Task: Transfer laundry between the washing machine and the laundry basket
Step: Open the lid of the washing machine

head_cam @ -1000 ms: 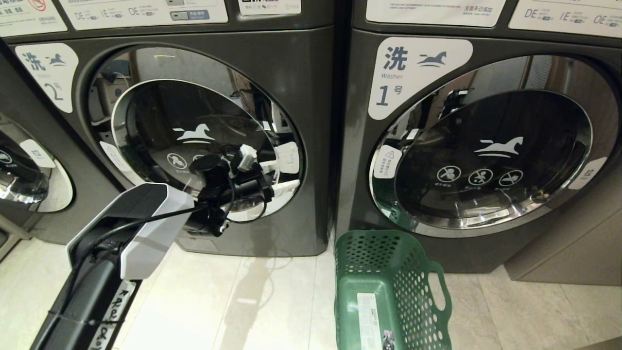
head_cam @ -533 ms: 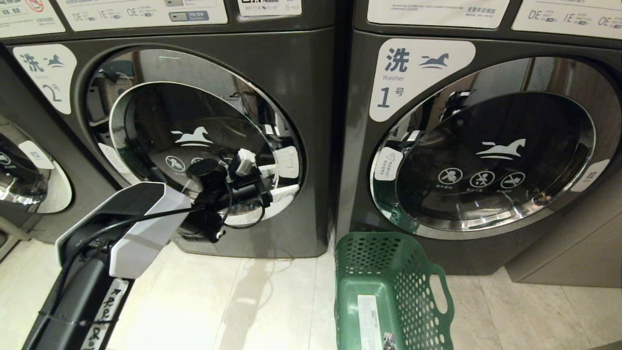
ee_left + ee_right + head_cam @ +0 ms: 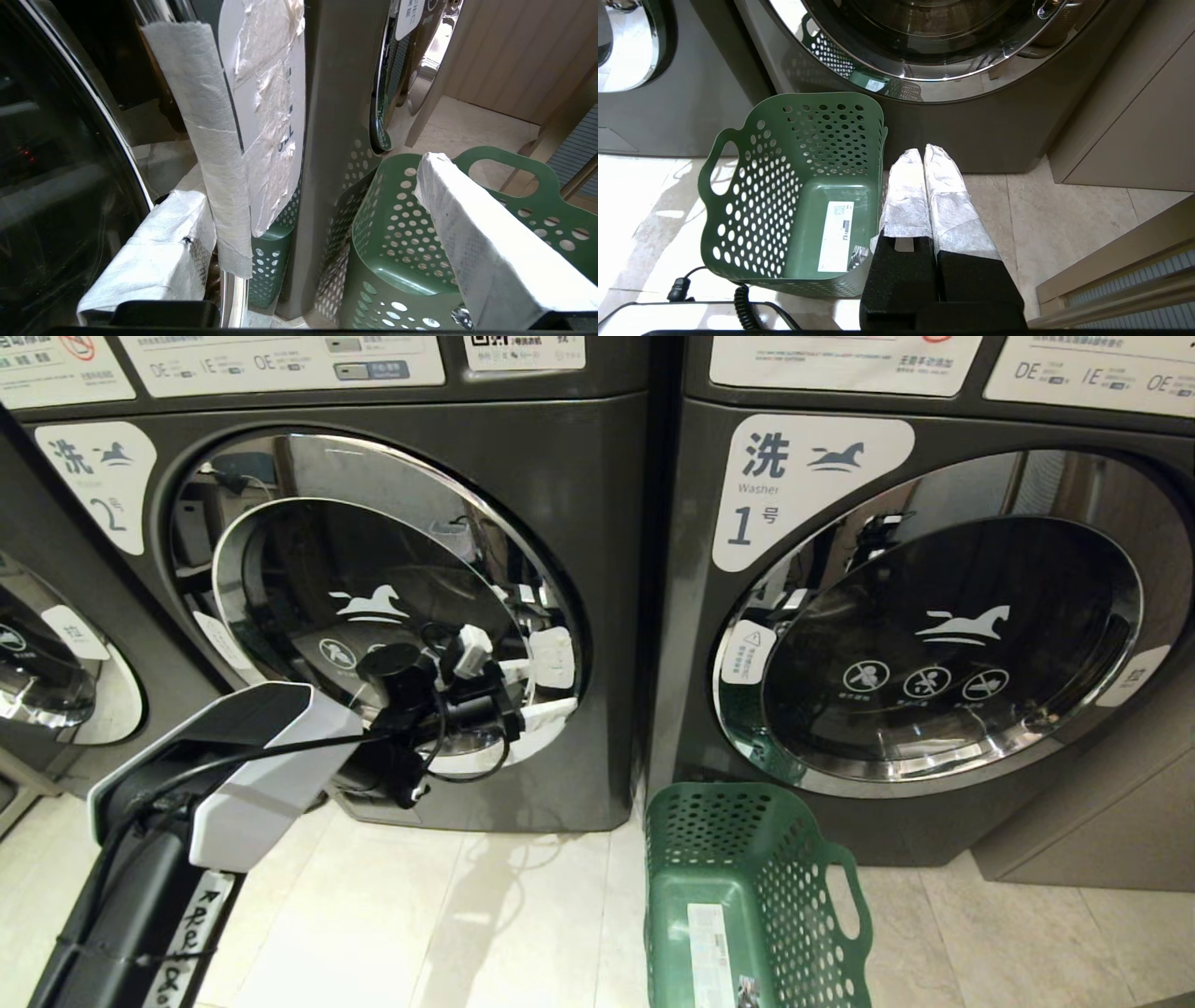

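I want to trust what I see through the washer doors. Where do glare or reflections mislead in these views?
Head view: the washing machine door mirrors the room. Left wrist view: the laundry basket shows again as a reflection on the panel. Right wrist view: the machine labelled 1 mirrors the basket; floor glares.

The left arm (image 3: 233,775) hides the lower door of the washing machine (image 3: 523,467); the laundry basket (image 3: 672,859) runs off-frame.

I see the washing machine (image 3: 373,616) marked 2 on my left and its neighbour (image 3: 934,616) marked 1 on my right; the laundry basket (image 3: 747,896) stands on the floor (image 3: 420,915) before the neighbour's left edge.
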Available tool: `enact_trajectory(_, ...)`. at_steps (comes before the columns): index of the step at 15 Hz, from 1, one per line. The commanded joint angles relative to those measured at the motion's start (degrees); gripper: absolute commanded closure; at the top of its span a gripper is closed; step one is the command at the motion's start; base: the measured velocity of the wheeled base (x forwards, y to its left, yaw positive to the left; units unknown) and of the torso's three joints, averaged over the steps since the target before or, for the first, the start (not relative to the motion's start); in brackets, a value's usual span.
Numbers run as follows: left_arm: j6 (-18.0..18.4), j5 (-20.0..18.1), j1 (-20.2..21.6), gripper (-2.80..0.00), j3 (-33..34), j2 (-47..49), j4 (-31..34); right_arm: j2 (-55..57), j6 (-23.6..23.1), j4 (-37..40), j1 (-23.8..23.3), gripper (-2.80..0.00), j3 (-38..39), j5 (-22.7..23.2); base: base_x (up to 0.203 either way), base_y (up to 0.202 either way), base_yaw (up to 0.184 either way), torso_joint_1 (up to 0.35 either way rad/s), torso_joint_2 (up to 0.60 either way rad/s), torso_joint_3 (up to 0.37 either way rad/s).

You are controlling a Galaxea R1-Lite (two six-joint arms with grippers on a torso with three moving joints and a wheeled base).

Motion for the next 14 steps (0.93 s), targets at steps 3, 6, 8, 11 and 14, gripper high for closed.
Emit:
enact_trajectory(3, 0.5, 0.3, -0.5, -2.80, 4.0, -2.2, -1.0, 0.1, 0.0, 0.0, 0.1, 0.00, 0.1, 0.0, 0.000, 0.000, 0.000, 0.000, 0.00, 0.000)
enact_trajectory(6, 2.0, 2.2, 0.9, -2.80, 6.7, -3.6, -1.1, 0.1, 0.0, 0.0, 0.1, 0.00, 0.0, 0.0, 0.000, 0.000, 0.000, 0.000, 0.00, 0.000)
enact_trajectory(8, 2.1, 2.7, 2.4, -2.80, 8.7, -4.7, -1.7, 0.1, 0.0, 0.0, 0.1, 0.00, 0.0, 0.0, 0.000, 0.000, 0.000, 0.000, 0.00, 0.000)
enact_trajectory(11, 2.1, 3.1, 3.5, -2.80, 12.9, -5.9, -3.8, 0.1, 0.0, 0.0, 0.1, 0.00, 0.0, 0.0, 0.000, 0.000, 0.000, 0.000, 0.00, 0.000)
enact_trajectory(14, 1.8, 3.5, 6.0, -2.80, 15.0, -6.6, -4.3, 0.1, 0.0, 0.0, 0.1, 0.00, 0.0, 0.0, 0.000, 0.000, 0.000, 0.000, 0.00, 0.000)
